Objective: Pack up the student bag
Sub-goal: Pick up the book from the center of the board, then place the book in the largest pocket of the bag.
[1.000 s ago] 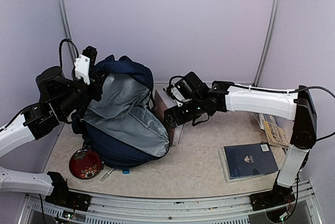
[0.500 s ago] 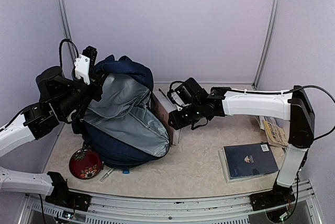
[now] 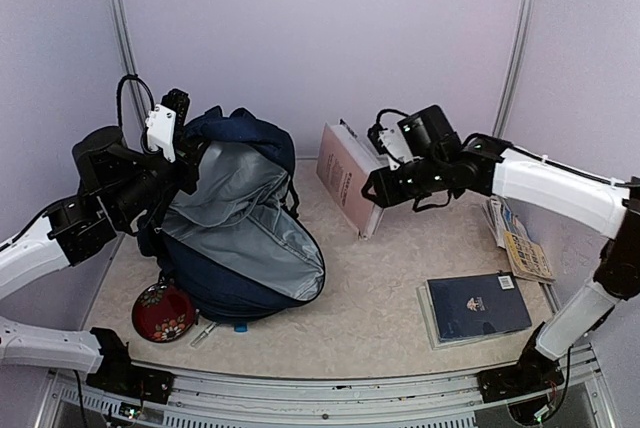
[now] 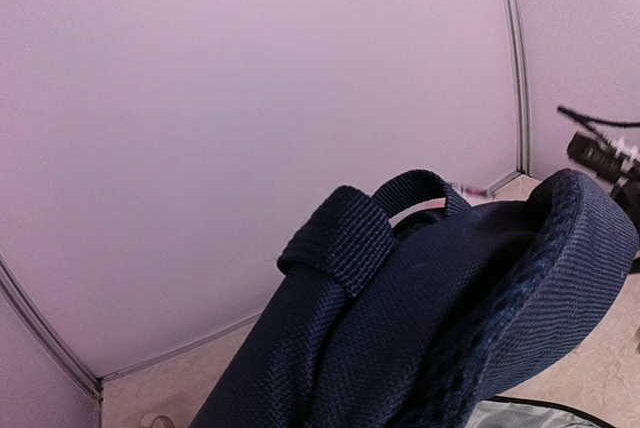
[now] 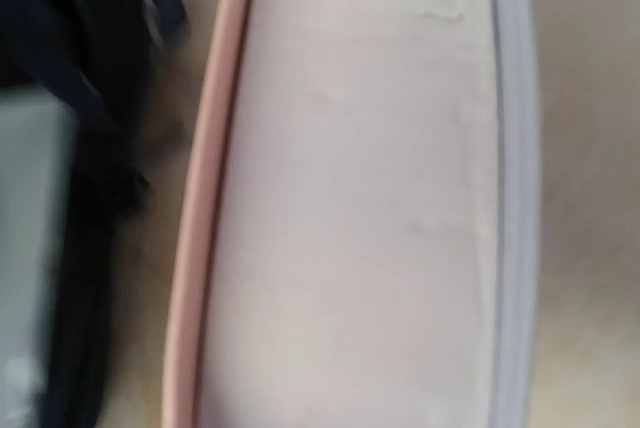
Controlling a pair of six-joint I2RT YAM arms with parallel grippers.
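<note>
The student bag [image 3: 240, 223] stands at the left, navy-blue, its mouth held open so the grey lining shows. My left gripper [image 3: 185, 148] is at the bag's top rim and appears shut on it. Navy fabric [image 4: 450, 318] takes up the lower right of the left wrist view, and the fingers are not seen. My right gripper [image 3: 374, 191] is shut on the lower right edge of a thick book with a pinkish cover [image 3: 345, 176], held tilted in the air to the right of the bag and apart from it. The book's page edge [image 5: 350, 198] fills the right wrist view, with the bag [image 5: 60, 48] dark at the left.
A red patterned round case [image 3: 163, 311] lies at the bag's front left. A pen [image 3: 205, 333] lies by the bag's foot. A dark blue book [image 3: 478, 305] lies at the front right. A stack of booklets [image 3: 520, 243] lies by the right wall.
My right gripper has lifted the pinkish book up and to the right, away from the bag's side. The left arm and the bag have hardly moved.
</note>
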